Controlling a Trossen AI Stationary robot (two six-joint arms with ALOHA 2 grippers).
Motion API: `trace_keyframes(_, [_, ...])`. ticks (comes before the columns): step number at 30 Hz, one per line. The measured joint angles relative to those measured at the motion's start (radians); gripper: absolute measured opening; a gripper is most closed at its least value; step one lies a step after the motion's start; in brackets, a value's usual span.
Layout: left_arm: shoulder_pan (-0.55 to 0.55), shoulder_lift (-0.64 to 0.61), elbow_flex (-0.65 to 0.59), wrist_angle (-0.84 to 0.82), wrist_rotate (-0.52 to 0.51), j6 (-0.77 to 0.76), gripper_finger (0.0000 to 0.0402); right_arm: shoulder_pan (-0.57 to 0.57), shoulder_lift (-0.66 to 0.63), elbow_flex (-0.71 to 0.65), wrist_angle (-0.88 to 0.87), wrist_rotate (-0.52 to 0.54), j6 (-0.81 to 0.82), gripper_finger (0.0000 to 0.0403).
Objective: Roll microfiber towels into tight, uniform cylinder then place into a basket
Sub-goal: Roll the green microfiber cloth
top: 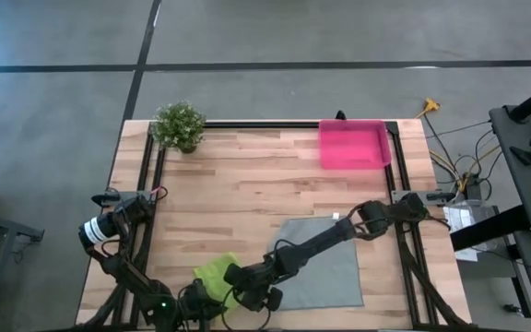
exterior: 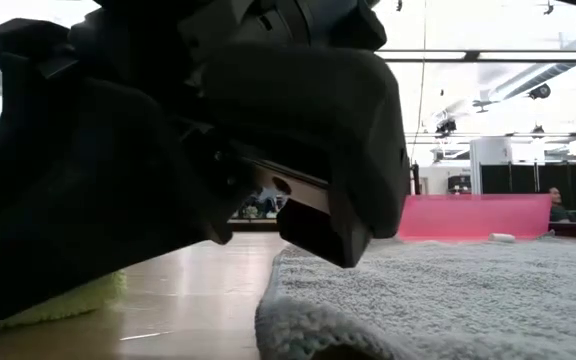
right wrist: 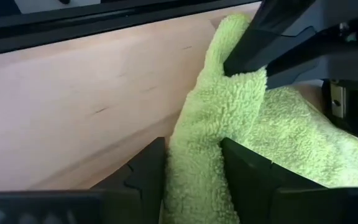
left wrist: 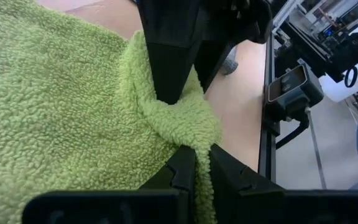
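Two towels, one lime green (top: 214, 274), one grey (top: 325, 267), one pink basket (top: 353, 145), one potted plant (top: 179, 124)

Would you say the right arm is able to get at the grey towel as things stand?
Probably not at once: the right gripper is closing on the green towel, though the grey towel lies open just beneath that arm.

Overhead, table-level, two close wrist views share the green towel (left wrist: 55, 112).

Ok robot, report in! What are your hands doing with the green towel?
Left end effector shut on green towel. Right end effector closing on another fold of it. Grey towel flat, unrolled. Basket empty, nothing in the way.
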Motion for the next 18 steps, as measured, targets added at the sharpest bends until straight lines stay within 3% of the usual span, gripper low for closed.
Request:
trace_keyframes(6, [0.000, -0.006, 0.012, 0.016, 0.036, 0.105, 0.0008, -0.005, 0.001, -0.001, 0.007, -0.016, 0.044, 0.0084])
trace_keyframes(10, [0.003, -0.033, 0.017, 0.037, 0.035, 0.236, 0.0008, -0.036, 0.001, -0.006, 0.005, -0.151, 0.155, 0.0022])
trace_keyframes(14, [0.007, -0.053, 0.016, 0.024, 0.040, 0.371, 0.0016, -0.085, 0.002, -0.009, -0.001, -0.295, 0.357, 0.0016])
trace_keyframes(18, [0.010, -0.064, 0.013, 0.007, 0.032, 0.455, 0.0060, -0.125, 0.003, -0.027, 0.001, -0.354, 0.528, 0.0015])
